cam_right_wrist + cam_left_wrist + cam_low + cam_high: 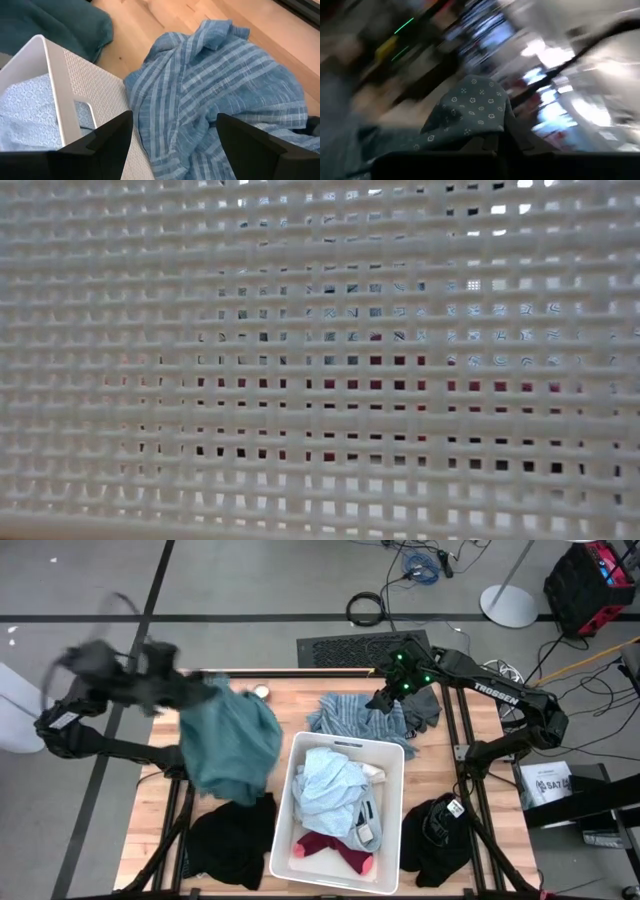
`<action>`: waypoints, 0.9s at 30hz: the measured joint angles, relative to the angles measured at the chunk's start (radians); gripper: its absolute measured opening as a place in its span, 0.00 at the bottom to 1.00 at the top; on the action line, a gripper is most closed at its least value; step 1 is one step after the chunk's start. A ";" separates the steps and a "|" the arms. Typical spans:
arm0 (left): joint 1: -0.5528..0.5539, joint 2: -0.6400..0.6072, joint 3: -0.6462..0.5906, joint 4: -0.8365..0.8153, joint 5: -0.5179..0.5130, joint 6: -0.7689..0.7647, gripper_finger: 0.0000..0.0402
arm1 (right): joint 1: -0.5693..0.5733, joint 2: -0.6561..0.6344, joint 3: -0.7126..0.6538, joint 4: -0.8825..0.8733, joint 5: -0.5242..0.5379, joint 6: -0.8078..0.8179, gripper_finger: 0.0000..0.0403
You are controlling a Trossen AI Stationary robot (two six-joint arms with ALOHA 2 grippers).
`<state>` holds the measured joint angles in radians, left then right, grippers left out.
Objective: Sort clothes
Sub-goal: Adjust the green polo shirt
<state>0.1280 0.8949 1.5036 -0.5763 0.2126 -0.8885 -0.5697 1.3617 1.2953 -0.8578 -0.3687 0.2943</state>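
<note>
My left gripper (207,688) is over the table's far left, shut on a teal garment (236,745) with a small white print (470,107). My right gripper (172,145) is open well above a blue-white striped garment (220,85) that lies crumpled on the table at the back (352,718), touching nothing. The white bin (390,840) holds a light blue garment (330,785), a white piece and a pink-magenta sock (335,850). A dark grey garment (425,705) lies beside the striped one. Black garments lie at the front left (230,840) and front right (440,835). My left gripper holds the teal garment by a bunched fold at its far end (470,125), pinched between the two fingers. The cloth spreads out below and in front of the gripper toward the table's near side. I cannot tell whether its lower part (235,785) touches the table.
The low view shows only the bin's mesh wall (320,360), with red and blue cloth showing through its holes. A small round object (261,692) lies on the wood at the back. The table's metal frame rails (455,750) run along its right side. Cables and a floor grate lie beyond the far edge.
</note>
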 joint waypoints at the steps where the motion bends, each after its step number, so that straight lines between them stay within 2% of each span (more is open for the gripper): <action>1: 0.000 0.004 0.000 -0.105 -0.018 -0.023 0.00 | 0.000 0.000 0.000 -0.001 0.000 0.000 0.68; 5: 0.000 0.024 -0.003 -0.458 -0.139 -0.101 0.00 | 0.000 0.000 0.000 -0.001 0.000 -0.010 0.68; 8: 0.000 0.030 -0.005 -0.639 -0.206 -0.186 0.00 | 0.000 0.000 0.000 0.000 0.000 -0.025 0.68; 10: 0.001 0.034 -0.023 -0.721 -0.211 -0.235 0.00 | 0.000 0.000 0.000 -0.001 0.000 -0.029 0.68; 15: 0.000 0.065 -0.067 -0.794 -0.180 -0.282 0.00 | 0.000 0.000 0.000 0.000 0.000 -0.049 0.68; 19: 0.000 0.109 -0.093 -0.791 -0.130 -0.273 0.01 | 0.000 0.000 0.000 0.000 0.001 -0.056 0.68; 27: 0.000 0.215 -0.181 -0.790 -0.111 -0.136 0.02 | 0.000 0.000 0.000 -0.022 0.024 -0.027 0.68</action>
<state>0.1284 1.1094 1.3226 -1.3664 0.1017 -1.0245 -0.5702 1.3617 1.2953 -0.8794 -0.3451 0.2674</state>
